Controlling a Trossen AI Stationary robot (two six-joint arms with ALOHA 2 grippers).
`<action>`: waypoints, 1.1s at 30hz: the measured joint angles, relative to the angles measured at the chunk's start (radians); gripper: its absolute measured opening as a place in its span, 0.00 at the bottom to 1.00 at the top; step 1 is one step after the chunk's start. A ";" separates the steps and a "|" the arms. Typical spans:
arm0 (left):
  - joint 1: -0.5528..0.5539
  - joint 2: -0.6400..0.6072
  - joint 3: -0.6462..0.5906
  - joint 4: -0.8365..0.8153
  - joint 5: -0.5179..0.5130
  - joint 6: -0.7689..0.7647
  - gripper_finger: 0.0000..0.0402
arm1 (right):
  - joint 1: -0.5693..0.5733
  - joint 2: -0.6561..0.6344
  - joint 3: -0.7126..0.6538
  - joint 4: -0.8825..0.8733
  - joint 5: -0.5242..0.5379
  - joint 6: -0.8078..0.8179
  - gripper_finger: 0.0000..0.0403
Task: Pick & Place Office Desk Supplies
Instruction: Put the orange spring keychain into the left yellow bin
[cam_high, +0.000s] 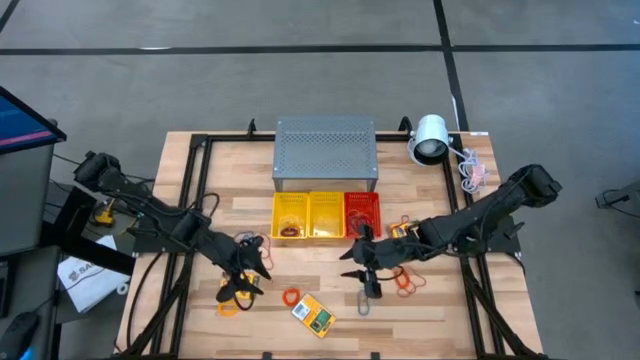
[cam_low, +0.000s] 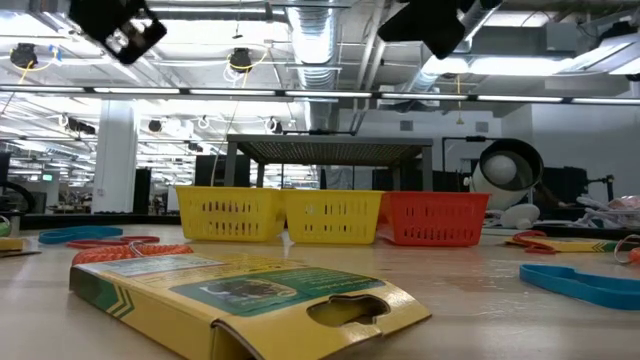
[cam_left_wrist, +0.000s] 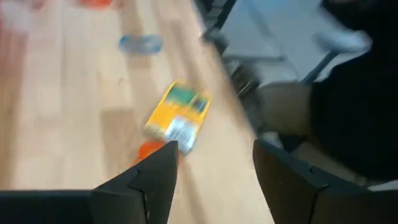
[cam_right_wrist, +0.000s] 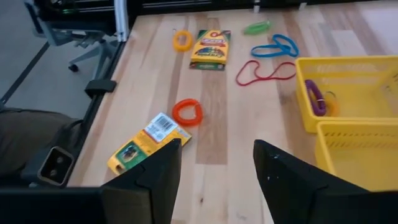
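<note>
Nearest to the front edge of the wooden surface (cam_high: 420, 300), a yellow-and-green card box (cam_high: 313, 315) lay flat, and all other things were placed around it. Just behind it was an orange band loop (cam_high: 291, 296); to its left the left pincer (cam_high: 240, 283) hovered with fingers spread and empty, and to its right the right pincer (cam_high: 352, 276) likewise. Farther behind the box stood the yellow and red baskets (cam_high: 326, 215), then the grey perforated box (cam_high: 325, 152).

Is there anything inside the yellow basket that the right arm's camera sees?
Yes, a purple band loop lies inside the yellow basket, against its near wall.
</note>
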 joint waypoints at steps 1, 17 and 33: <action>0.000 0.002 0.000 -0.025 -0.009 0.008 0.51 | -0.005 0.000 0.000 0.003 0.000 0.000 0.48; 0.017 0.174 0.091 -0.154 0.012 0.099 0.51 | -0.022 0.000 0.000 0.061 0.000 0.008 0.47; 0.037 0.460 0.133 -0.028 0.137 0.181 0.51 | -0.013 0.000 0.001 0.105 0.000 0.010 0.47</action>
